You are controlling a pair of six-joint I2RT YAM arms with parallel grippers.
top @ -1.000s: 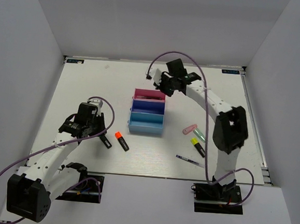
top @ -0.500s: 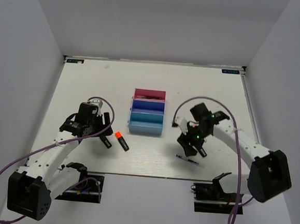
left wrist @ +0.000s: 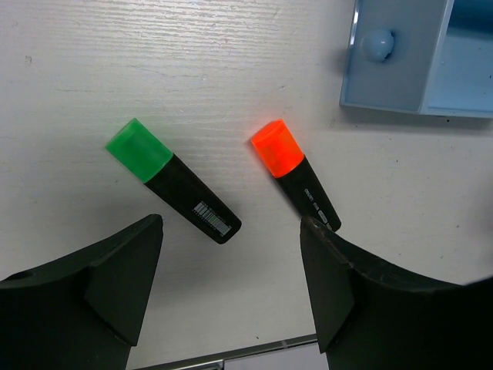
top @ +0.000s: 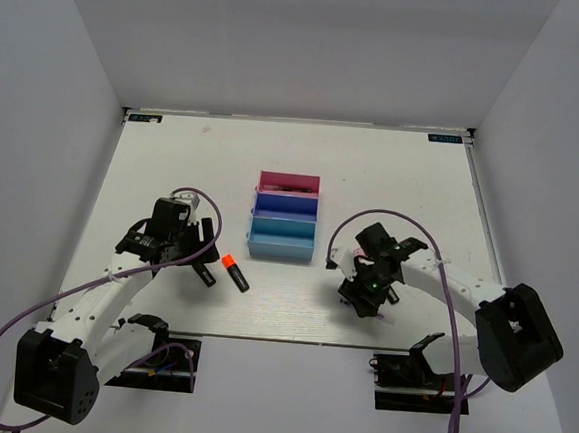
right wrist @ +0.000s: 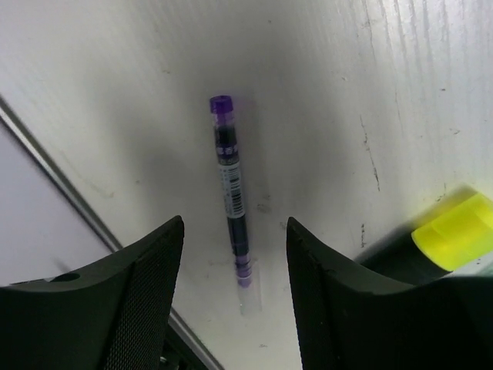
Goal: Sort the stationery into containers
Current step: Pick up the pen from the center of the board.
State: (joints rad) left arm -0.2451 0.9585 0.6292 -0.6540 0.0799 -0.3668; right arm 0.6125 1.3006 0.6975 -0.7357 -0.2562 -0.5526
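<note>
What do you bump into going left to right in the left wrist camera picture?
green-capped highlighter → orange-capped highlighter → light blue tray

Robot lab test cell: white table (top: 393,175) boxed in by plain white panels (top: 303,47), two arms (top: 103,297) bolted at near edge, purple cables (top: 196,194) looping.

Your top camera looks down over the whole counter (top: 173,167) from behind; both wrist cameras face it closely, the left sharing the orange-capped highlighter (top: 234,272).
</note>
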